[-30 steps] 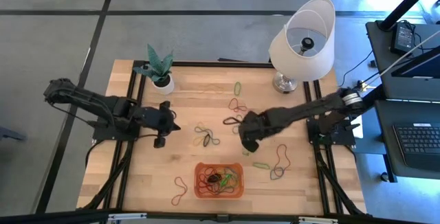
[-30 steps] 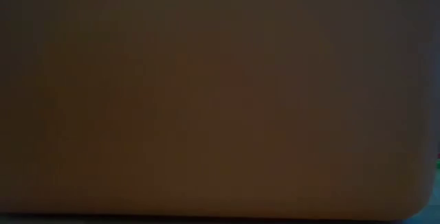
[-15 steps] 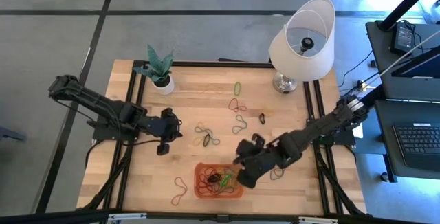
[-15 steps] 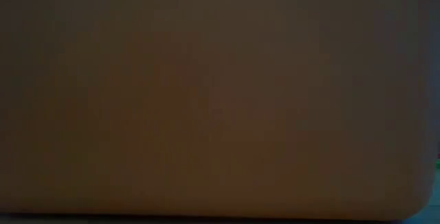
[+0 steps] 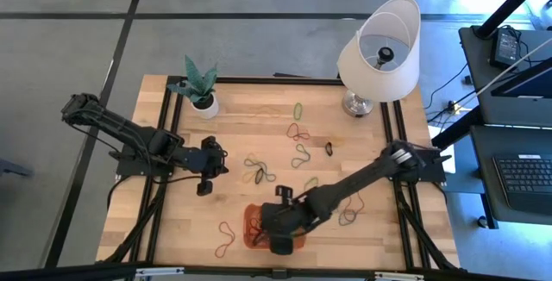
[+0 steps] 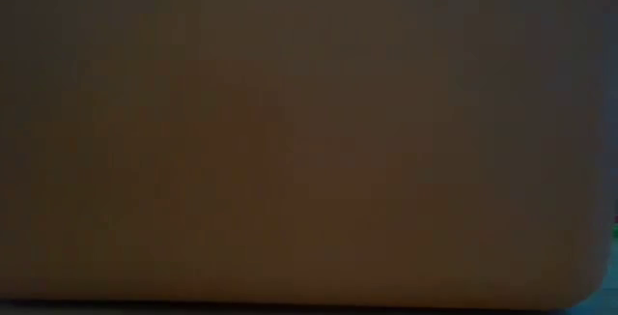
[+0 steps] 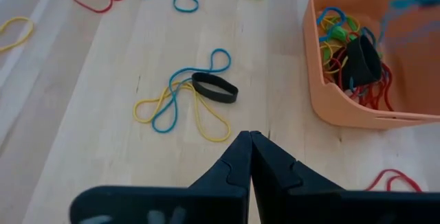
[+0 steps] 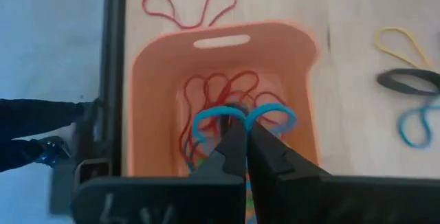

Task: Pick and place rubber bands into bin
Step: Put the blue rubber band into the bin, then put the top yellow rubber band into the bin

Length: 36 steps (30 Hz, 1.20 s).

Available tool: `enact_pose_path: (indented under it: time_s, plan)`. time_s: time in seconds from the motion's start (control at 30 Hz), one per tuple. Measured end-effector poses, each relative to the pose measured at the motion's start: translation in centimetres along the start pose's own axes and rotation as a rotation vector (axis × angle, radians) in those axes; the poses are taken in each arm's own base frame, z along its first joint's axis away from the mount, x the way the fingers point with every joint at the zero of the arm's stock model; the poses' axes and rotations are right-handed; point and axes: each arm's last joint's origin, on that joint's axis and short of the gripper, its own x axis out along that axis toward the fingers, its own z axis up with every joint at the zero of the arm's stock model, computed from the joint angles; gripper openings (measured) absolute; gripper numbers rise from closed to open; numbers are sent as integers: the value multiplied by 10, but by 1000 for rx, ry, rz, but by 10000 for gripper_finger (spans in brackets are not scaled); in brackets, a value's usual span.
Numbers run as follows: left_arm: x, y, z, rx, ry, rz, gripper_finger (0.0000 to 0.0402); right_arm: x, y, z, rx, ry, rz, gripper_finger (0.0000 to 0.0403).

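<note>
The bin (image 5: 252, 229), a shallow orange tray, sits near the table's near edge and holds several rubber bands (image 8: 206, 90). My right gripper (image 5: 280, 236) hangs over the bin, shut on a thin band that looks blue (image 8: 206, 119) in the right wrist view. More rubber bands (image 5: 259, 171) lie loose on the wood mid-table. My left gripper (image 5: 204, 176) hovers at the table's left, shut and empty, just short of a tangle of bands with a black one (image 7: 214, 88) lying on it. My right gripper pinches the thin band at its middle (image 8: 242, 114) between the two fingertips. The fingers slant down into the bin's opening. One loop (image 8: 276, 113) spreads to each side of the fingertips, over the bands in the bin. Whether it touches them I cannot tell.
A white pot with a plant (image 5: 203, 100) stands at the far left and a lamp (image 5: 379, 48) at the far right. Loose bands lie near the near edge (image 5: 226, 238) and right of the bin (image 5: 349, 208). The low view shows only a dark surface.
My right gripper has swept from mid-table toward the near edge and leftward, rolling as it went. It now hangs over the bin with the band still shut between its fingers.
</note>
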Motion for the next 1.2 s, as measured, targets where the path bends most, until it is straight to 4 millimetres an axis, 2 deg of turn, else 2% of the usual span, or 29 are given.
enact_pose_path:
  time_s: [0.2,0.67,0.8,0.9,1.03,1.2]
  plan:
    - [0,0,0,-16,0,0,3,36,-10,5,33,64,42,26]
    - [0,0,0,-15,5,2,3,33,-20,11,50,83,83,147]
    - [0,0,0,-15,4,3,3,17,-20,16,-2,79,86,159]
    - [0,0,0,-15,4,3,3,-2,-26,15,-21,105,27,151]
    - [0,0,0,-15,5,4,3,-30,-35,11,-42,103,-87,118]
    - [0,1,-1,-15,5,4,3,-59,-49,0,-36,73,-98,54]
